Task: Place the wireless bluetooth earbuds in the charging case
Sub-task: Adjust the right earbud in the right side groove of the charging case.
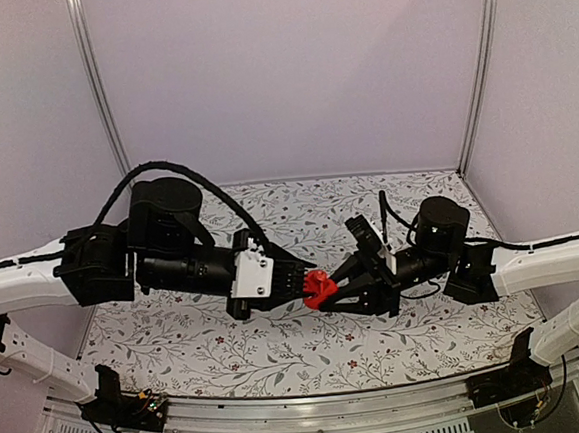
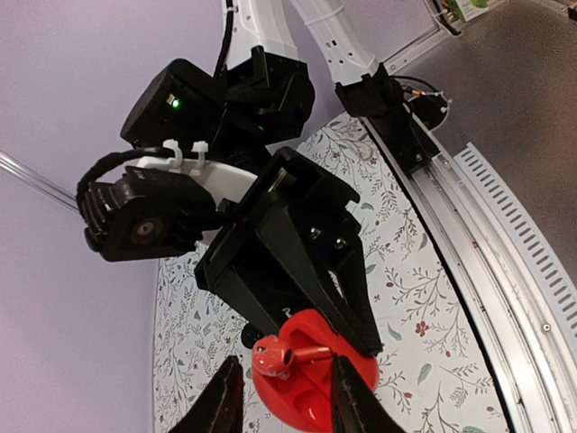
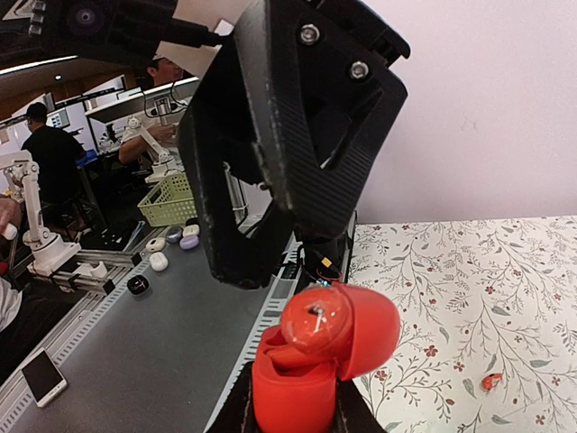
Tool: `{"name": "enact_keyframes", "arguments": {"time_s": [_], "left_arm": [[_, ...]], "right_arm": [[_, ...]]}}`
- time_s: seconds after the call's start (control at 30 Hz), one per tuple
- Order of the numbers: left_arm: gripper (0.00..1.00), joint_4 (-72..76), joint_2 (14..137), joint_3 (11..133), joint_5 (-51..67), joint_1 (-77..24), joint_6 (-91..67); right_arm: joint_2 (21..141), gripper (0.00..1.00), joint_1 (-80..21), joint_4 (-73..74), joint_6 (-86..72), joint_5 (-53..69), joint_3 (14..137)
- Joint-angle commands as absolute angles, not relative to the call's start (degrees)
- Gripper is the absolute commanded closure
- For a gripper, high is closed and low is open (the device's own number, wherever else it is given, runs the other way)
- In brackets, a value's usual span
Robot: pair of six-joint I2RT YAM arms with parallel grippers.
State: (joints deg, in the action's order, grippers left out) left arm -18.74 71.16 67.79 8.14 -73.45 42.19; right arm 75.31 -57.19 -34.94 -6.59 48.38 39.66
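My right gripper (image 1: pixel 343 284) (image 3: pixel 293 406) is shut on the base of an open red charging case (image 1: pixel 320 289) (image 3: pixel 297 392), held above the middle of the table with its lid (image 3: pixel 370 329) swung back. A red earbud (image 2: pixel 275 354) (image 3: pixel 315 320) lies tilted on the case's opening (image 2: pixel 311 388), stem pointing sideways. My left gripper (image 1: pixel 300 281) (image 2: pixel 287 397) meets the case from the left. Its fingers stand apart on either side of the earbud; the stem ends at one finger and a small gap shows at the other. A second red earbud (image 3: pixel 488 382) lies on the floral cloth.
A small black piece (image 2: pixel 248 336) lies on the cloth under the case. The table's metal front rail (image 2: pixel 469 234) runs close by. Beyond it a grey bench holds a green basket (image 3: pixel 167 198), several small cases (image 3: pixel 167 239) and a phone (image 3: pixel 41 377).
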Motion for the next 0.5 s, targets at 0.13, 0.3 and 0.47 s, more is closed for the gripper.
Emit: {"name": "enact_keyframes", "arguments": {"time_s": [0.13,0.3,0.47], "left_arm": [[0.62,-22.3,72.6,70.6,7.3,-73.8,42.8],[0.61,-23.1,73.7,71.2,7.4,-73.8,43.0],[0.62,-23.8,74.4,71.2,7.6,-73.6,43.1]], "right_arm": [[76.5,1.0,-56.8,-34.4,-5.8,49.2,40.0],[77.3,1.0,-56.8,-32.4,-4.9,50.1,40.9],[77.8,1.0,-56.8,-31.5,-4.5,50.6,41.2]]}}
